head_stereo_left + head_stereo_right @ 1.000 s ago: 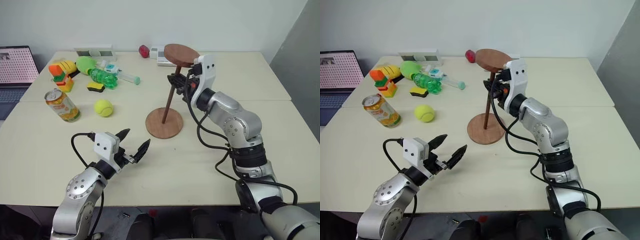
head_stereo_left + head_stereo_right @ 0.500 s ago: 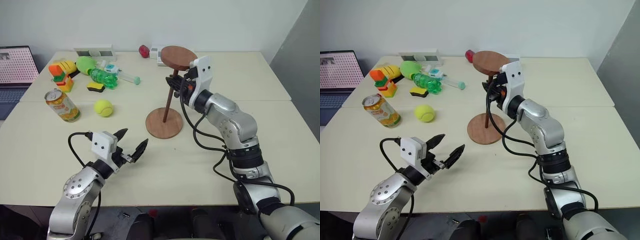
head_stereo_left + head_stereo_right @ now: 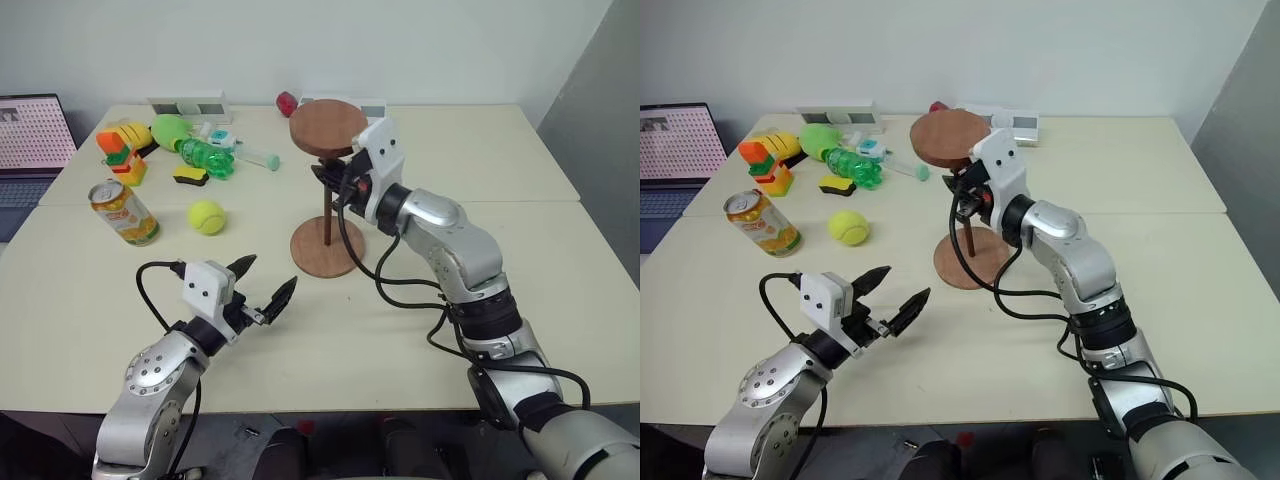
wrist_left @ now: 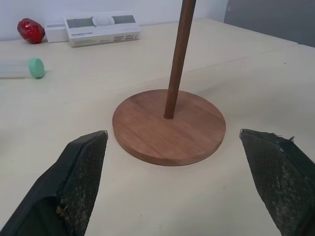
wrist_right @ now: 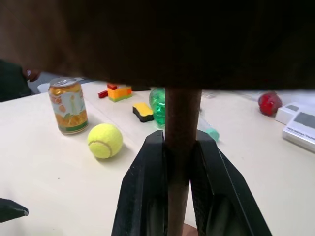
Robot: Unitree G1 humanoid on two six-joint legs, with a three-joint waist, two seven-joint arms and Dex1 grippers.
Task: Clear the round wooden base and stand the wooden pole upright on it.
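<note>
My right gripper (image 5: 179, 162) is clamped tight on the wooden pole (image 3: 328, 208), gripping the rod just under the disc fixed to its top end. The pole stands close to upright with its lower tip on the round wooden base (image 4: 169, 126), near the base's middle. My left gripper (image 3: 262, 290) hovers over the table (image 3: 420, 310) on the near side of the base, its 2 fingers (image 4: 78, 172) spread wide and holding nothing. A tennis ball (image 3: 207, 215) lies left of the base, well apart from it, and a drink can (image 3: 124, 211) lies further left.
</note>
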